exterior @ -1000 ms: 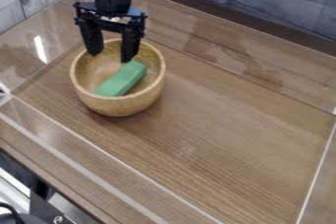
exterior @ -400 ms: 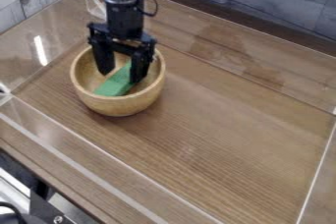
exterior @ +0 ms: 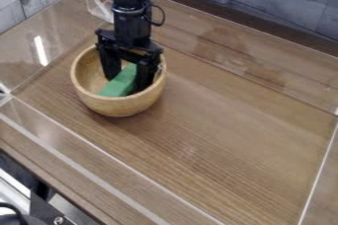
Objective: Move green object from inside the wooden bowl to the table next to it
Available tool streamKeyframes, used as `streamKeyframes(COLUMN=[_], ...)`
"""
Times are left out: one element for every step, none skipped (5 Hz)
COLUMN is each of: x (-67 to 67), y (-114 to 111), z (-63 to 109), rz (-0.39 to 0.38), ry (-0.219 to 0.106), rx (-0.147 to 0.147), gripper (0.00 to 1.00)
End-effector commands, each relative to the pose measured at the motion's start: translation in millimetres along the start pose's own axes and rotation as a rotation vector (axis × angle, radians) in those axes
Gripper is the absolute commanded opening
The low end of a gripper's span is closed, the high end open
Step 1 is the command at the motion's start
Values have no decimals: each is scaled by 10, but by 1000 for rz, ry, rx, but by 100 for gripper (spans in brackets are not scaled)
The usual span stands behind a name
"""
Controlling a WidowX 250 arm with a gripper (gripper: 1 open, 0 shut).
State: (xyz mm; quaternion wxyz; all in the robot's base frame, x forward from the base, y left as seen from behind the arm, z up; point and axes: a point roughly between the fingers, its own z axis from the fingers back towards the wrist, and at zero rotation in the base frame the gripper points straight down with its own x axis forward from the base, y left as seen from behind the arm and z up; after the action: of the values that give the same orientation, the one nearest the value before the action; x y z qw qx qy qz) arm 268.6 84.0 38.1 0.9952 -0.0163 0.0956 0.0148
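Note:
A bright-green flat block, the green object (exterior: 122, 83), lies inside the wooden bowl (exterior: 95, 98), which stands on the brown table (exterior: 224, 130) toward the left. My black gripper (exterior: 129, 70) points down into the bowl, open, with one finger on each side of the block's upper end. The fingers (exterior: 107, 64) do not press on the block. The block's far end is partly hidden behind them.
Clear acrylic walls (exterior: 40, 34) border the table on the left, front and right. A dark cable loops out on the right side of the arm. Bare tabletop stretches to the right of the bowl and in front of it.
The gripper has come down into the bowl and shifted slightly right, its open fingers now straddling the green block. The block and the bowl have stayed in place.

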Motion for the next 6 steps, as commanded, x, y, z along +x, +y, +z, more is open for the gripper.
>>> streamKeyframes(x=[33, -30, -100, -98, -82, 8], y=[-23, -8, 3, -2, -9, 73], z=[74, 71, 97, 180, 264, 219], rz=[-54, -45, -37, -21, -1, -16], ry=[-34, -35, -41, -52, -65, -67], rx=[17, 9, -6, -35, -59, -53], gripper=[100, 100, 0, 0, 100, 100])
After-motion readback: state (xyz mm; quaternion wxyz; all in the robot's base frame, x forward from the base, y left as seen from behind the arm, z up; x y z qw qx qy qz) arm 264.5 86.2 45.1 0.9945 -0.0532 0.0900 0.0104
